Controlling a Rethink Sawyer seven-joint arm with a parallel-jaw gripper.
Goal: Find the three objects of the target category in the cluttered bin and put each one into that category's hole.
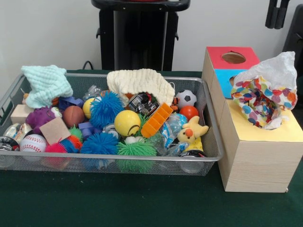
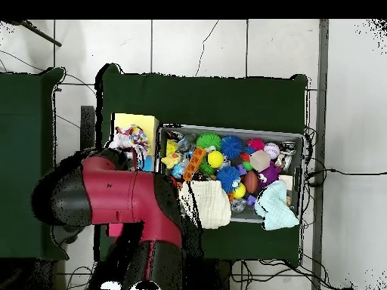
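The polka-dot bag (image 1: 265,97) and white bag (image 1: 277,68) sit bunched over the yellow-topped box (image 1: 258,156) just beside the bin (image 1: 208,118), probably covering its hole, while the pincer is shut

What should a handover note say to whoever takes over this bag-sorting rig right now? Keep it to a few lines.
Gripper: raised at the top edge, above the boxes; shut.
Dotted bag and white bag: bunched on the yellow box, covering its hole and sticking well out.
Bin: full of toys and cloths; no third bag plainly visible.
Done: two bags brought to the box.
Left: find the third bag, probably buried, and get all three through the hole.
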